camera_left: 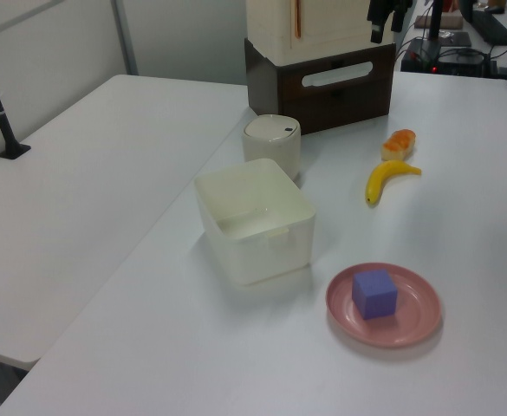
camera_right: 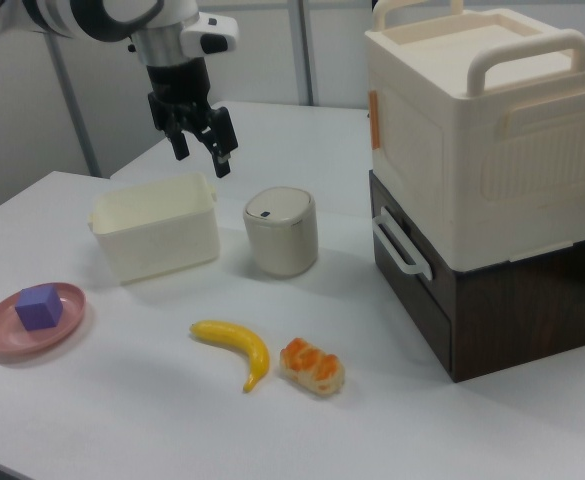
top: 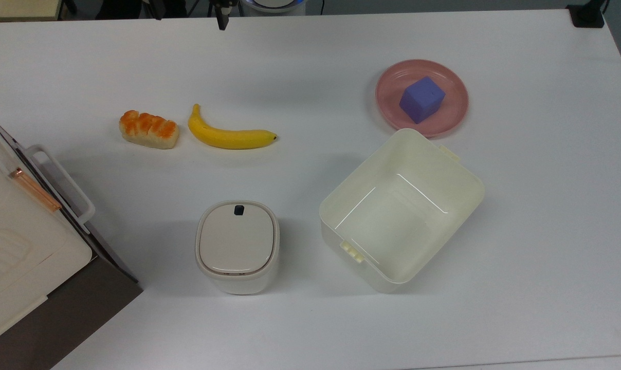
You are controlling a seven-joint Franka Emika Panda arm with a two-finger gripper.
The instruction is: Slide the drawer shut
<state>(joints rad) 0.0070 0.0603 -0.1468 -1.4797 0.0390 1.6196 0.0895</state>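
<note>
The drawer (camera_right: 412, 292) is the dark brown front panel with a white loop handle (camera_right: 400, 245) in the brown cabinet (camera_right: 532, 300). Its front looks flush with the cabinet face. In the left view the drawer (camera_left: 344, 88) is at the far end of the table. In the top view its handle (top: 69, 181) shows at the top view's left edge. My gripper (camera_right: 203, 155) hangs in the air above the table, well apart from the drawer. It is open with nothing between its fingers. It also shows as the gripper (camera_left: 380, 19) beside the cabinet's top.
A cream appliance (camera_right: 472, 130) with a copper bar sits on the cabinet. On the table are a cream open bin (top: 400, 208), a lidded cream container (top: 237, 246), a banana (top: 228, 136), a bread piece (top: 148, 129) and a pink plate (top: 449, 117) holding a purple cube (top: 421, 98).
</note>
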